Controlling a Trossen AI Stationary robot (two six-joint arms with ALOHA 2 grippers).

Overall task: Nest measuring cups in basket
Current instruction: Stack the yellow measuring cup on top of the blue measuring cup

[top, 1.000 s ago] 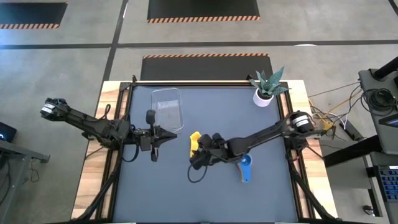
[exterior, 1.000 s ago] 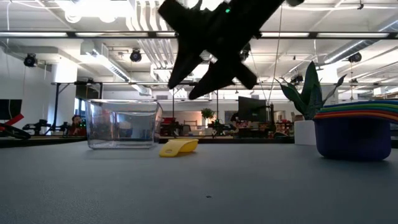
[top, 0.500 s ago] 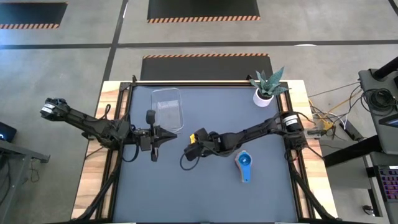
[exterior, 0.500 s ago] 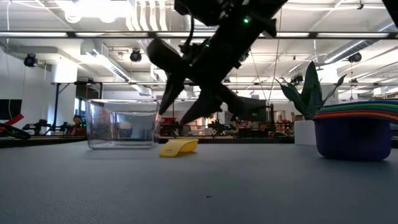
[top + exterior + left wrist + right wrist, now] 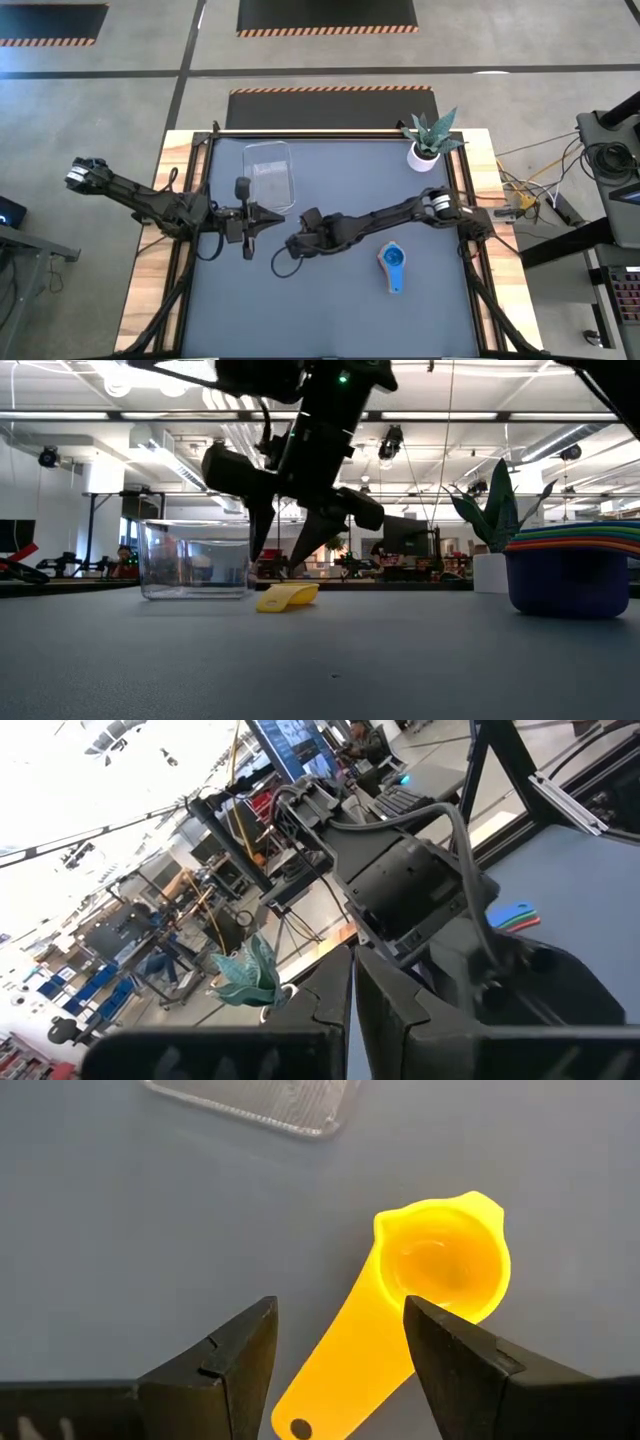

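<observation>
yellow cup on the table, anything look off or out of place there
Nothing damaged or spilled. The small yellow plastic measuring cup lies alone on the dark table, outside the clear plastic basket and apart from the nested stack with the blue cup. The right gripper hangs open over its handle.

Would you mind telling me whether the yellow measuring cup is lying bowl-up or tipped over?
Bowl-up: the right wrist view shows the yellow cup with its hollow facing upward, empty, lying flat between the open right tool.

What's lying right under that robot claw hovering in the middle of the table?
A yellow measuring cup lies on the table beneath the right gripper, whose open fingers straddle its handle. From above, the arm covers the cup completely.
</observation>
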